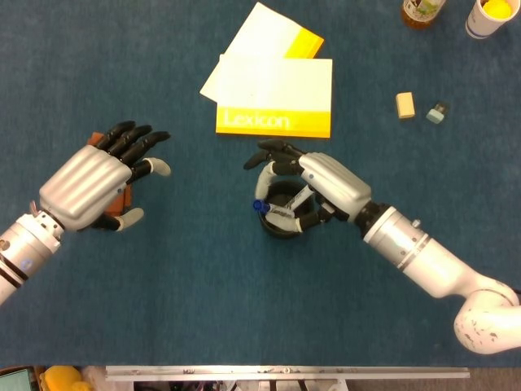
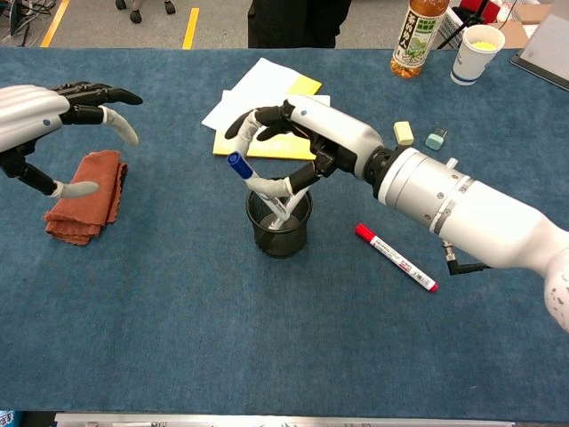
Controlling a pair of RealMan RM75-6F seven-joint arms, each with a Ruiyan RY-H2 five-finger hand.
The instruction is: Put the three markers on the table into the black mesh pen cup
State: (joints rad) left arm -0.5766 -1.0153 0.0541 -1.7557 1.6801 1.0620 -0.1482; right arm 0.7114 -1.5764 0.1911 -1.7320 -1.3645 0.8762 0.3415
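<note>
Under right hand (image 2: 298, 147): blue-capped marker (image 2: 253, 181) pinched, tip lowered into black mesh pen cup (image 2: 279, 233) beside black-capped marker, probably for release. Right of it, red marker (image 2: 396, 257) waiting. Left hand (image 2: 53, 111) open, idle.

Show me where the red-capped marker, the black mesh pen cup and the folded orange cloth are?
red-capped white marker (image 2: 396, 258): chest view, middle of its white barrel.
black mesh pen cup (image 2: 279, 237): chest view, front of its mesh wall.
folded orange cloth (image 2: 86, 196): chest view, middle of its top fold.
</note>
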